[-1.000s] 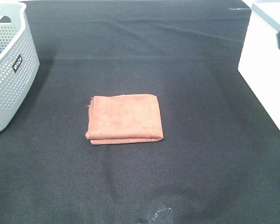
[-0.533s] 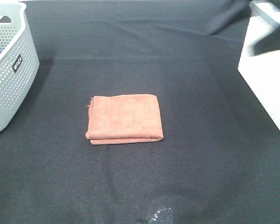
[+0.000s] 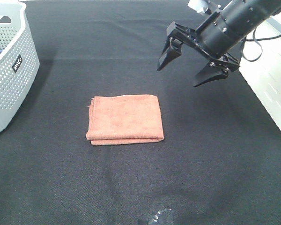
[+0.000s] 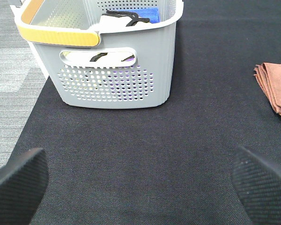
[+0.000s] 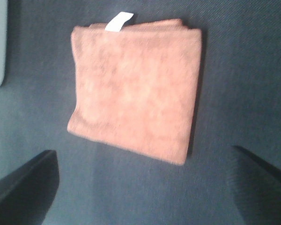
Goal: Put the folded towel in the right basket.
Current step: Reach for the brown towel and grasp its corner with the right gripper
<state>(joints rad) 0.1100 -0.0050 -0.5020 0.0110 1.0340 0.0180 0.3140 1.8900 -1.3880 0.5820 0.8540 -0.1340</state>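
Note:
A folded rust-orange towel lies flat on the black cloth near the middle. It also shows in the right wrist view and at the edge of the left wrist view. My right gripper is open and empty, held in the air to the upper right of the towel. The right basket is white and stands at the right edge, partly hidden by the right arm. My left gripper is open and empty, out of the high view, facing the grey basket.
A grey perforated basket stands at the left edge; in the left wrist view it has a yellow handle and holds several items. Black cloth covers the table.
My right arm has swung in from the top right corner and its open gripper now hangs over the cloth near the towel. The towel has not moved.

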